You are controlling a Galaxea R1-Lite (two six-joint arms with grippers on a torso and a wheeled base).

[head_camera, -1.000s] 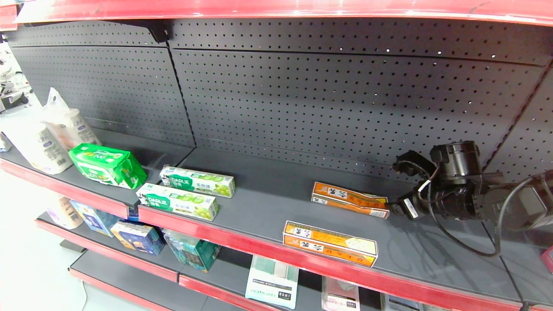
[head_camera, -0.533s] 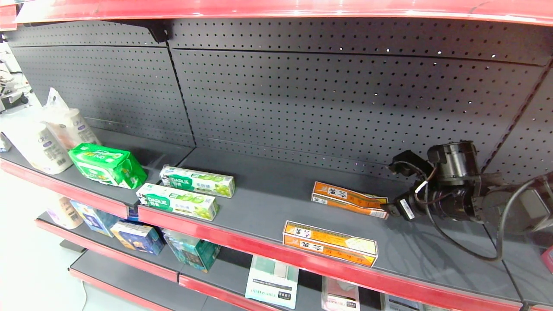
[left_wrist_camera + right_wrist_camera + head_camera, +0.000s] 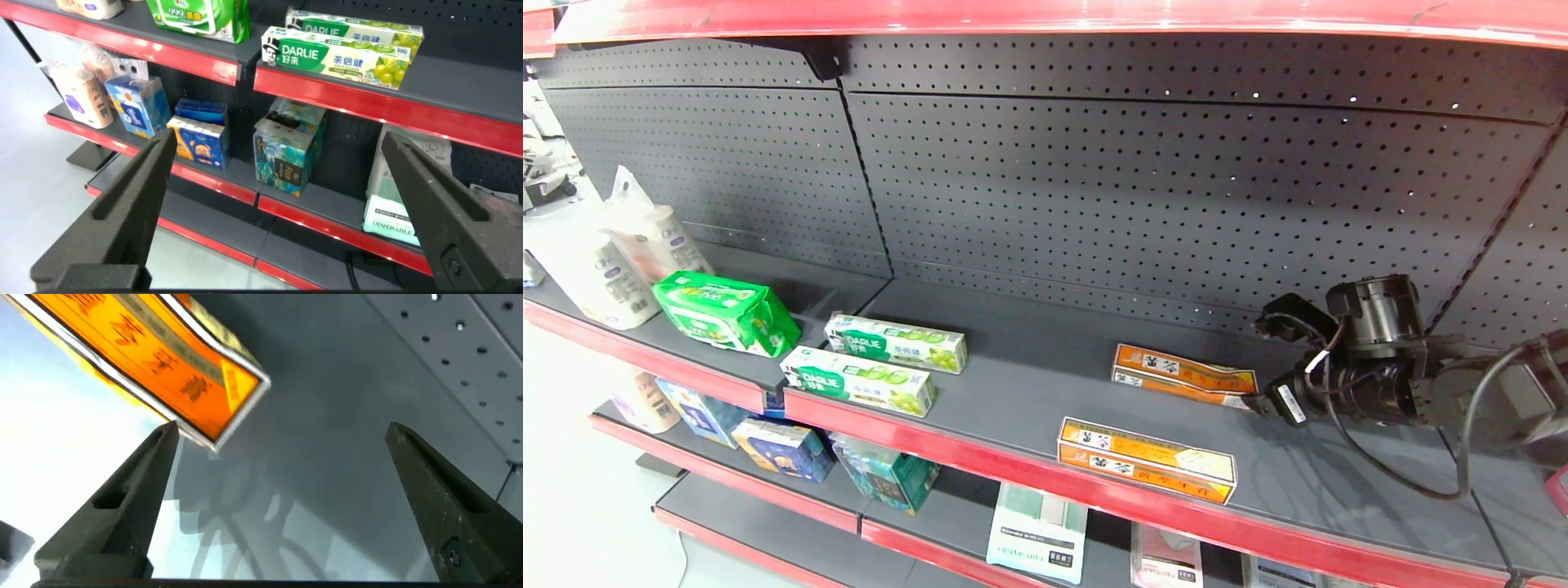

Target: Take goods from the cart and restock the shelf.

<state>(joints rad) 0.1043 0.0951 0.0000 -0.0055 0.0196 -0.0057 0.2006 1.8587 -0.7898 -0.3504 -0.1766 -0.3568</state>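
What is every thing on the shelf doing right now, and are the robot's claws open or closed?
Right gripper: open, holding nothing, at the end of the rear orange box.
Left gripper: open, empty.
Rear orange box: lying flat on the shelf, not gripped.
Front orange box: lying flat at the shelf's front edge.
Front toothpaste box: lying flat.
Rear toothpaste box: lying flat.
Green tissue pack: lying down.

We see bright overhead light, glare streaks on the red top rail (image 3: 1094, 15), washed-out floor (image 3: 572, 490) lower left, soft shadows on shelf (image 3: 1290, 482) lower right, edges bowed.
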